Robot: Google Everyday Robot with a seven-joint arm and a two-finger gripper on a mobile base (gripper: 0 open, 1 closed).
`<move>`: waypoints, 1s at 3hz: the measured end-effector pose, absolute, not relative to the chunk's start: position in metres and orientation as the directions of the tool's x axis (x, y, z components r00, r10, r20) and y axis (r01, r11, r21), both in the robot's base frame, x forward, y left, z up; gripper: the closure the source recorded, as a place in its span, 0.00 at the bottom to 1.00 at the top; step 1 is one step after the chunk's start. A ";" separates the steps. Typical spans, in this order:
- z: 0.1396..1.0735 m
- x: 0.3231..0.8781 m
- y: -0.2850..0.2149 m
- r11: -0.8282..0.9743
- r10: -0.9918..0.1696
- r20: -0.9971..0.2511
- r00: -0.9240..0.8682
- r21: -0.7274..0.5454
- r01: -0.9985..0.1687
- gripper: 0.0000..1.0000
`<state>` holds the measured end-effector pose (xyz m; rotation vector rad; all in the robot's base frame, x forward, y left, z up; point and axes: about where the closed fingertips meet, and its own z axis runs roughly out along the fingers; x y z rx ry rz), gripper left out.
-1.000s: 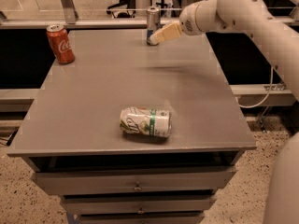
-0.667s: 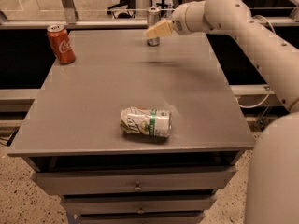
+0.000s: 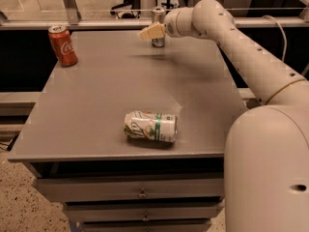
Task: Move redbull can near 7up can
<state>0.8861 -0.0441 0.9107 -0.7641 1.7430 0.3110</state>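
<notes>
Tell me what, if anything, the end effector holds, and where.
Cannot tell: the end effector overlaps the middle of the redbull can, which stands upright.

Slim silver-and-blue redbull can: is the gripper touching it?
Cannot tell. In the camera view the gripper overlaps the slim silver-and-blue redbull can at the far edge of the grey table; this one angle shows neither contact nor gap.

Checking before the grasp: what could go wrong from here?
1. The redbull can stands slim and upright at the far edge of the table; the gripper, right beside it, could tip it or push it off.
2. The 7up can lies on its side near the front edge; a bump might roll it.
</notes>
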 end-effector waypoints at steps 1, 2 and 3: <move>0.905 0.899 -0.045 0.771 -0.313 -0.939 -0.140 -0.165 -0.615 0.26; 0.903 0.902 -0.053 0.786 -0.299 -0.943 -0.144 -0.158 -0.598 0.47; 0.909 0.894 -0.063 0.792 -0.287 -0.947 -0.146 -0.148 -0.592 0.72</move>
